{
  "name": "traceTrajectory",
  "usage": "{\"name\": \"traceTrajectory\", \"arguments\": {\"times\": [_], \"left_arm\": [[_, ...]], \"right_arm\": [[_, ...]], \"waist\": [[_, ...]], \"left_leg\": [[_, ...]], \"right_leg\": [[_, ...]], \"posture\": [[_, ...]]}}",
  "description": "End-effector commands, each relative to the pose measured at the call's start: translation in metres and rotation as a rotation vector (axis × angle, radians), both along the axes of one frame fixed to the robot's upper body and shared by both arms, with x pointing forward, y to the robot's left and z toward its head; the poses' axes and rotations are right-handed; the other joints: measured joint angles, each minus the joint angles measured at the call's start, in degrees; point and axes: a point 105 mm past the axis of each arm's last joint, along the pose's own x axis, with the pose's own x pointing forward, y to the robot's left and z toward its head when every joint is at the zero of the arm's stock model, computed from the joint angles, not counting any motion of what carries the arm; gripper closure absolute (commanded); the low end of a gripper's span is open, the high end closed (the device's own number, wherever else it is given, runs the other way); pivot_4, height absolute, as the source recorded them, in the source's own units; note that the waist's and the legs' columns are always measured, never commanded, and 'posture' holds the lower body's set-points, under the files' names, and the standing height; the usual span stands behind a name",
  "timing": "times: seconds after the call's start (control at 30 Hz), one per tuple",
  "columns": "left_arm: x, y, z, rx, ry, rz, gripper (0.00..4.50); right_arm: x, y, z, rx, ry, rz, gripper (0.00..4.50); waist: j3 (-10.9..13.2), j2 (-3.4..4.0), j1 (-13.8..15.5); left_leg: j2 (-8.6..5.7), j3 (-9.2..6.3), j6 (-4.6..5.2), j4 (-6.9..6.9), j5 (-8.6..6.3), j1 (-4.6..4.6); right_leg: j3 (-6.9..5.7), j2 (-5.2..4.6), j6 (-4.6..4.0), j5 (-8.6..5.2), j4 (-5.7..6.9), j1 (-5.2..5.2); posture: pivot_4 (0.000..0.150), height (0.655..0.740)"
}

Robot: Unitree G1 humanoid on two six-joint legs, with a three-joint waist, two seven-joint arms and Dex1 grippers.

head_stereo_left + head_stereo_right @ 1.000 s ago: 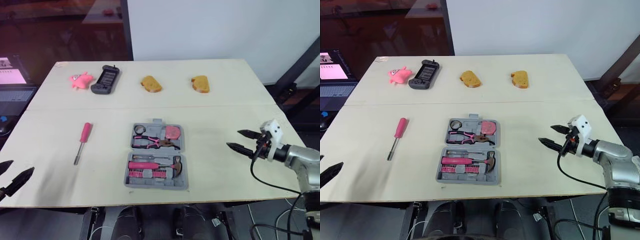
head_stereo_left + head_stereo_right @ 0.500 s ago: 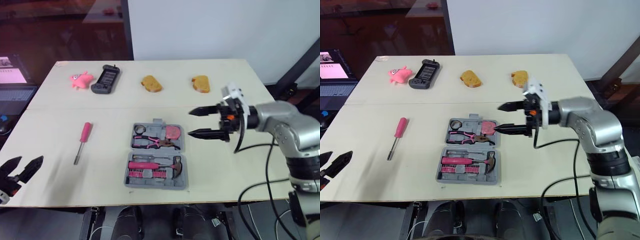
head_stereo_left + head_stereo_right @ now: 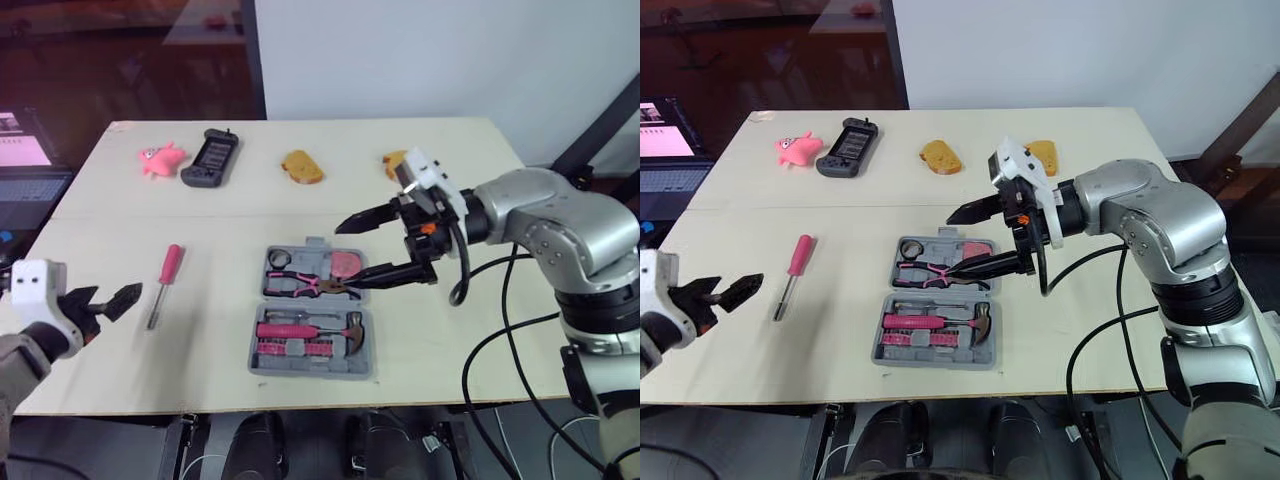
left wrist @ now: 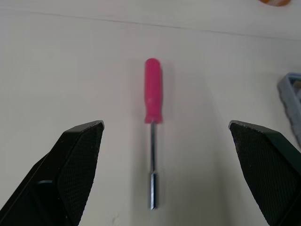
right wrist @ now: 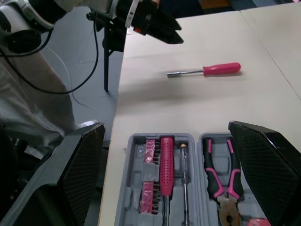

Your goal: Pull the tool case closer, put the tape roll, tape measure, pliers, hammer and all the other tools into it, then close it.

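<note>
Two grippers are working over a pale wooden table (image 3: 480,340), and an open grey tool case (image 3: 310,372) is lying near its front edge, roughly central. Left of the case and off the table, a laptop (image 3: 30,170) is sitting. Well beyond the case, along the far side, a dark handheld game console (image 3: 211,158) is lying with a pink plush toy (image 3: 161,159) just beside it, and two pieces of bread are resting there as well: one (image 3: 302,167) in full sight, the other (image 3: 397,160) partly covered by the right arm's wrist mount.

The right gripper (image 3: 345,256) is hovering over the case's far right part, its fingers spread wide and gripping nothing; the lower fingertip is well clear of the contents. The left gripper (image 3: 115,294) is hanging well left of the case, also spread wide and empty.

Inside the case, the hammer (image 3: 310,330), the pliers (image 3: 310,286), the tape measure (image 3: 346,263) and the tape roll (image 3: 279,259) are sitting in their recesses. A pink-handled screwdriver (image 3: 163,288) is lying on the table left of the case, apart from it, just ahead of the left gripper and lined up between its fingers.
</note>
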Motion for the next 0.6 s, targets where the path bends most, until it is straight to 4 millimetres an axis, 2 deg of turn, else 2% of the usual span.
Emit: {"name": "traceTrajectory", "arguments": {"times": [0.03, 0.17, 0.33, 0.6], "left_arm": [[0.014, 0.005, -0.003, 0.058, 0.043, -0.022, 0.0], [0.037, 0.01, -0.014, 0.053, 0.077, -0.001, 0.0], [0.063, 0.007, -0.028, 0.075, 0.107, -0.008, 0.0], [0.087, -0.007, -0.05, 0.074, 0.129, -0.033, 0.0]], "right_arm": [[-0.001, 0.0, 0.006, -0.006, -0.059, -0.028, 0.06], [0.002, -0.003, 0.002, -0.016, -0.073, -0.084, 0.06], [0.004, -0.005, 0.001, -0.023, -0.089, -0.138, 0.06], [0.005, -0.008, 0.002, -0.032, -0.094, -0.185, 0.06]], "waist": [[0.0, 0.0, 0.0], [0.0, -0.02, 0.0], [0.0, -0.06, 0.1], [0.0, -0.08, 0.0]], "left_leg": [[0.0, 0.0, 0.0, 0.0, 0.0, 0.0], [0.0, 0.05, -0.01, -0.03, 0.01, -0.02], [-0.02, 0.03, -0.04, 0.03, 0.03, -0.12], [-0.04, 0.03, -0.03, 0.08, 0.05, -0.21]], "right_leg": [[0.0, 0.02, 0.0, 0.0, 0.01, -0.01], [0.01, 0.04, 0.03, 0.02, 0.02, -0.06], [-0.02, 0.06, 0.07, 0.04, 0.04, -0.09], [-0.05, 0.09, 0.19, 0.11, 0.06, -0.14]], "posture": [[0.15, 0.7188], [0.15, 0.7188], [0.15, 0.7188], [0.15, 0.7188]]}}
